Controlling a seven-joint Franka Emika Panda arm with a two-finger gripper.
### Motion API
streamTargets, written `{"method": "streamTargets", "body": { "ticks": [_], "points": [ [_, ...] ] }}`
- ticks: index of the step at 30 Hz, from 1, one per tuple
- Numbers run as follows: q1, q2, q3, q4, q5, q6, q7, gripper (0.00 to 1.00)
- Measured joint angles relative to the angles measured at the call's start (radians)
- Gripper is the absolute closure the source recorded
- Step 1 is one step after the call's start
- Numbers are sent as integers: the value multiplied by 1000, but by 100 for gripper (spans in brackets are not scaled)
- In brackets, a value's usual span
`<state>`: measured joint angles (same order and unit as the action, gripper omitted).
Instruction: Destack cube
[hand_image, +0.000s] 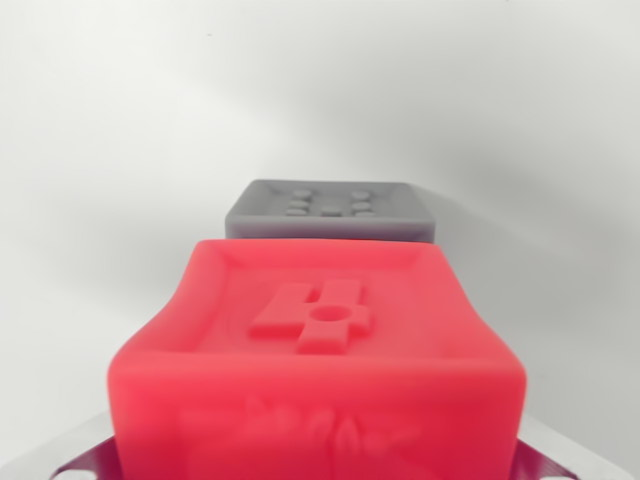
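The red cube (320, 370) fills the lower middle of my wrist view, apparently pinched in my claw (320, 465), whose metal fingers (85, 455) peek out at 7 and 5 o'clock. The grey cube (332, 210) sits just beyond at 12. I'd judge it best set down gently, level, toward the bare white surface (100, 150) at 9 or 3 o'clock, well clear of grey's edges.

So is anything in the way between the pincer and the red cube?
No, nothing visible. The red cube sits right at the pincer, filling the near view. The grey cube lies behind it, farther off.
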<state>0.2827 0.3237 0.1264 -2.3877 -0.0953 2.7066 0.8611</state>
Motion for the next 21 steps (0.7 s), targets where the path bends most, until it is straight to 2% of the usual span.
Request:
{"method": "streamTargets", "body": {
  "ticks": [21],
  "points": [
    [-3,-113,9,-8,37,-101,-25,100]
  ]
}}
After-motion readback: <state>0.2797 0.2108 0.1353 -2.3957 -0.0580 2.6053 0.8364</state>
